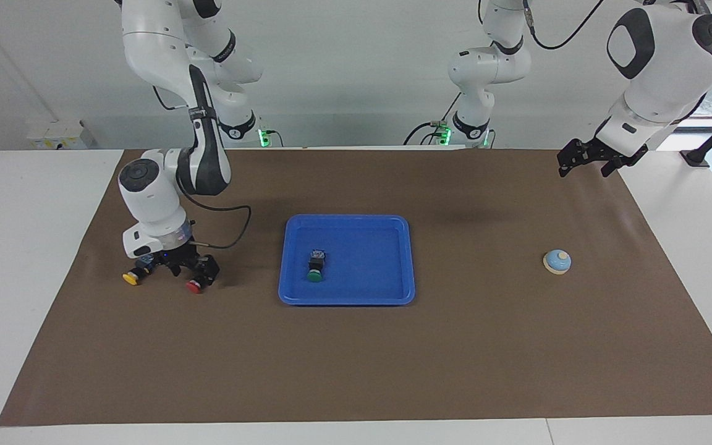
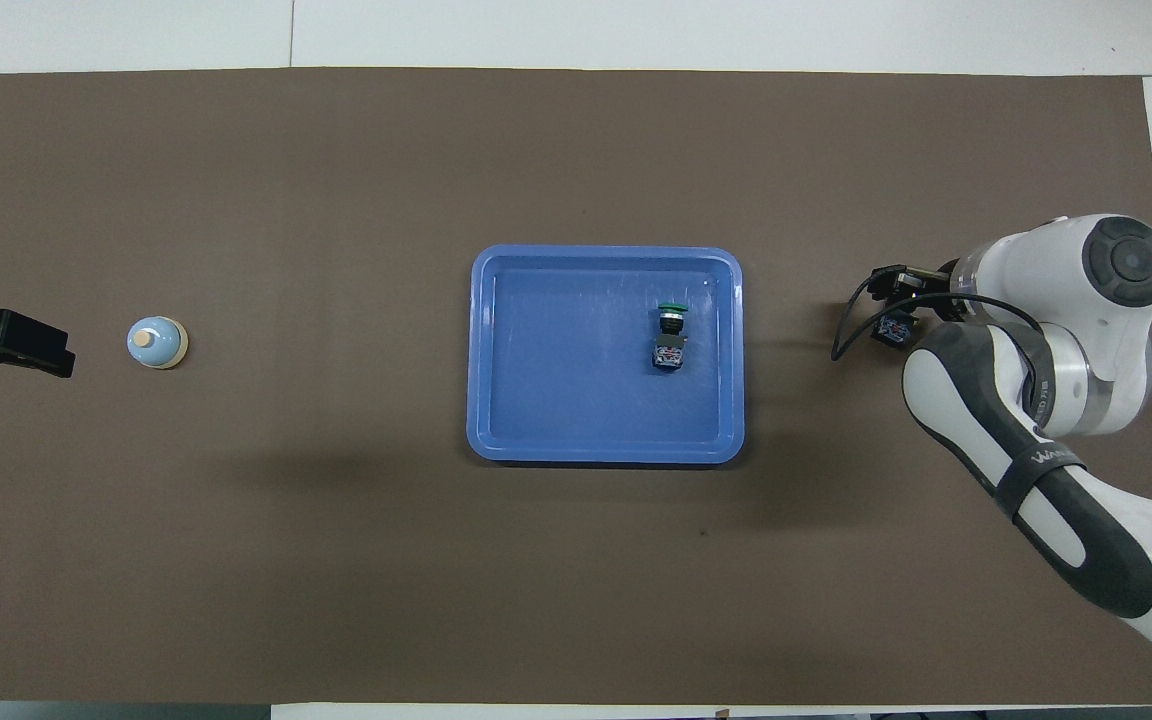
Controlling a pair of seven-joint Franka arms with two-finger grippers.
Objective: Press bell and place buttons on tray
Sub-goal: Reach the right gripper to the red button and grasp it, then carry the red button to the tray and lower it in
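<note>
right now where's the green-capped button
In both views the black push-button with the green cap lies on its side in the bright blue plastic tray at the table's middle, in the part of the tray toward the right arm's end.

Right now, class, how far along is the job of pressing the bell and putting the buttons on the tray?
Done: the green button lies in the tray. In hand: the right gripper, open, is low over the red button, not yet gripping it. Left: the red button and the yellow button are on the mat. The bell stands alone; nothing shows whether it was pressed. The left gripper waits, open.
</note>
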